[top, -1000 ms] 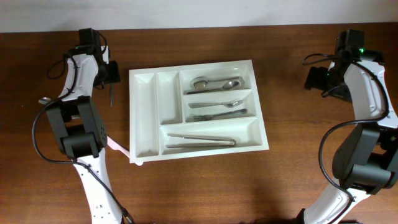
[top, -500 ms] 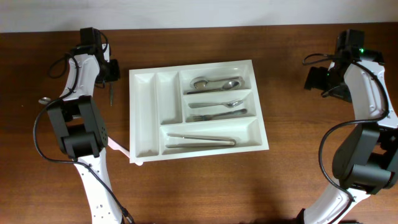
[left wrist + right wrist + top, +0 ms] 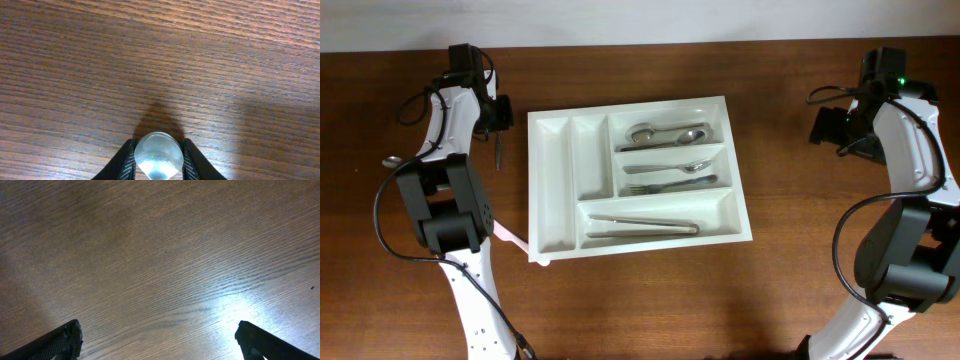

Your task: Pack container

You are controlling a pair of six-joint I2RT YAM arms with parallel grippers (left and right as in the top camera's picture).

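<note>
left hand (image 3: 158, 151) clamps a spoon (image 3: 159, 160) by its bowl; slick rounded grip could slip or swing en route to the container (image 3: 552, 190). right hand (image 3: 160, 337) wide, empty.

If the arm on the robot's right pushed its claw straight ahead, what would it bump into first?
The bare wooden table; nothing else shows between the right gripper's open jaws. How far off the wood lies is unclear.

White five-compartment container (image 3: 552, 190), lying flat, slightly askew, apparently part-filled
</note>
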